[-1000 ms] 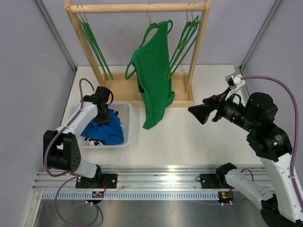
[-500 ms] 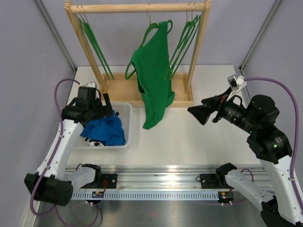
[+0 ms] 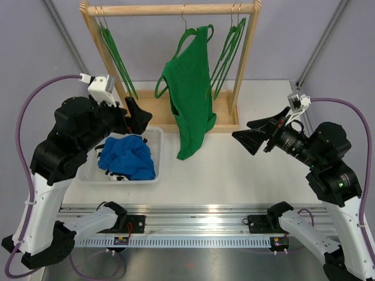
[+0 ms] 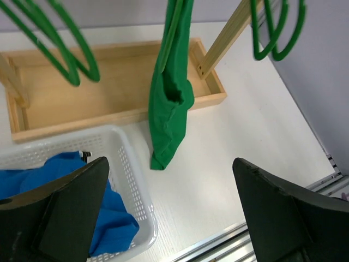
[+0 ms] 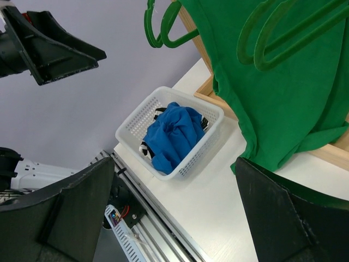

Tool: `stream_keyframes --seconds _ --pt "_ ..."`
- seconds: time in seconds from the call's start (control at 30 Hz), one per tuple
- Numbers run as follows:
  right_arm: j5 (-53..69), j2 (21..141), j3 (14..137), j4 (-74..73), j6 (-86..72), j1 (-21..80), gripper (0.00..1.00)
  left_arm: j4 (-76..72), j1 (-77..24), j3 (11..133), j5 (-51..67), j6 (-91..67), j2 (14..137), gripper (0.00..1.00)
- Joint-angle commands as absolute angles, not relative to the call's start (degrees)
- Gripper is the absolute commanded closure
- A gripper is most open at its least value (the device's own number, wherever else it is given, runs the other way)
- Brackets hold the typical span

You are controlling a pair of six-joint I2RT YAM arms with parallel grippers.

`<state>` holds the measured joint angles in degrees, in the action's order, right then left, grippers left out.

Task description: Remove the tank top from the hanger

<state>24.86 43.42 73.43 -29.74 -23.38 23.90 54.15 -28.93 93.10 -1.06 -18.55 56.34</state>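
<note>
The left gripper (image 3: 139, 117) stands with its two dark fingers spread wide and nothing between them, raised over the far corner of the white plastic lattice basket (image 3: 157, 153). The right gripper (image 3: 243, 137) is likewise spread wide and empty, held above bare table and pointing leftward. Between the two hangs the green fabric tank top (image 3: 190, 99): it lies to the right of the left gripper and to the left of the right one. Its long axis runs straight down, from the straps at the top to a hem that drapes over the front edge of the rack's base and onto the table. The straps sit on a green plastic hanger (image 3: 187, 36) hooked on the top rail of the light wooden clothes rack (image 3: 170, 9).

In the right wrist view the tank top (image 5: 283, 93) fills the upper right, so the right arm looks the nearer and faces its broad side. The left wrist sees the garment (image 4: 172, 98) edge-on, well apart. I judge the strap end, high on the hanger, to be where a grip must go, so either arm would have to rise.

The basket holds a crumpled blue cloth (image 3: 126, 159) with something black and white beneath it. Other green hangers (image 3: 117, 55) on the rail carry nothing
</note>
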Motion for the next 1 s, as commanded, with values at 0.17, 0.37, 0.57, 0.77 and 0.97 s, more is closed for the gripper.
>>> stream_keyframes --seconds 0.17,0.37,0.57,0.77,0.97 --pt "26.46 40.87 74.36 -32.60 -21.27 23.91 0.02 54.76 -32.26 107.20 -4.83 -13.10 66.00 0.01" --pt "28.12 39.29 73.39 -35.41 -19.69 23.91 0.05 53.88 -32.26 118.02 -3.34 -8.70 75.57 0.01" --pt "28.92 37.71 70.58 -36.21 -20.39 23.91 0.08 46.25 -32.26 123.48 -5.01 -5.81 82.61 0.01" --pt "28.56 34.37 68.56 -38.58 -20.65 23.91 0.09 40.18 -32.26 129.72 -5.80 -2.47 91.12 0.01" --pt "30.40 30.06 64.79 -38.32 -23.90 23.91 0.13 39.37 -31.64 141.30 -6.59 -0.35 101.41 0.18"
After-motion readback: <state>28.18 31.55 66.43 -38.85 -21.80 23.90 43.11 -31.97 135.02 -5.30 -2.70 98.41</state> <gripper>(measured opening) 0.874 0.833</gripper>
